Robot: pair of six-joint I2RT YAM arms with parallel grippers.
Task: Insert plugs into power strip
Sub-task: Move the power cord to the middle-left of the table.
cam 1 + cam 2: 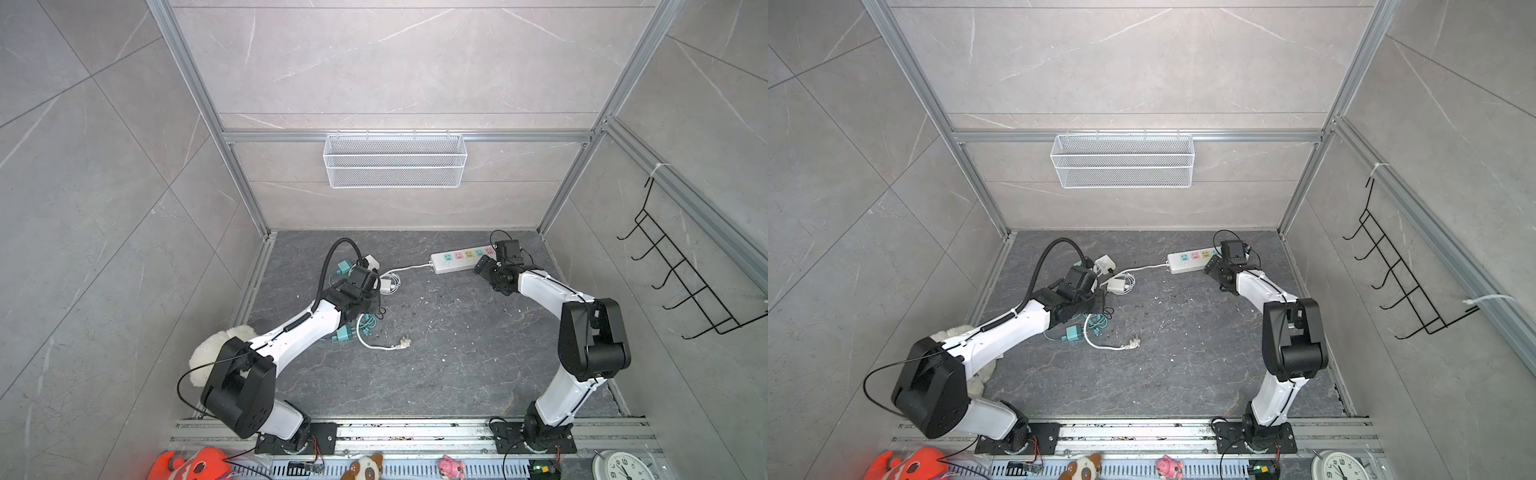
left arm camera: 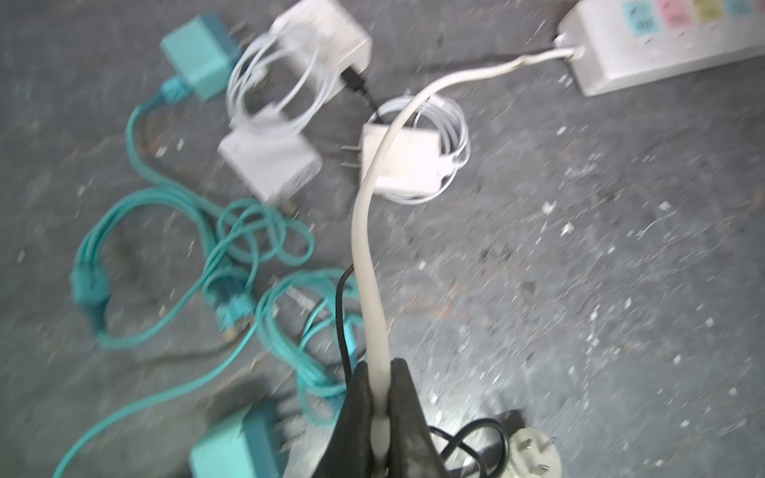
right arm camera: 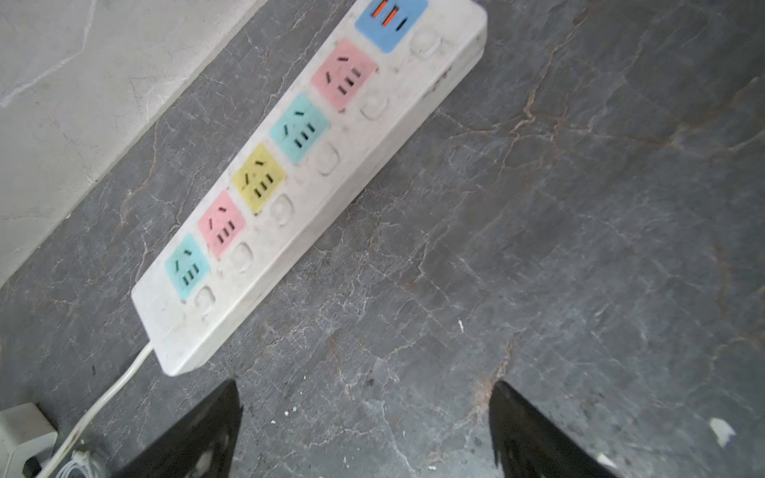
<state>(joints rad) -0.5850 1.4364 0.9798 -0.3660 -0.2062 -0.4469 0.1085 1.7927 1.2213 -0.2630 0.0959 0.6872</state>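
Left wrist view: the left tool [image 2: 383, 364] pinches the cord [image 2: 366, 231] of the strip [image 2: 645, 66], plugs [image 2: 269, 165] loose on the worktop [image 2: 579, 289] just beyond its tips, while the right tool [image 3: 365, 385] gapes wide beside that strip.

Dark marbled tabletop [image 1: 457, 353]; on it power strip [image 1: 457, 266]; five plugs [image 2: 269, 165]

Top views high, facing down, whole tabletop [image 1: 457, 353]. Wrist views close; left blurred, probably oblique; both share power strip [image 2: 645, 58] [image 3: 314, 223].

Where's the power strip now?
In both top views the power strip lies on the dark floor just right of centre, near the back wall, beside the right arm.
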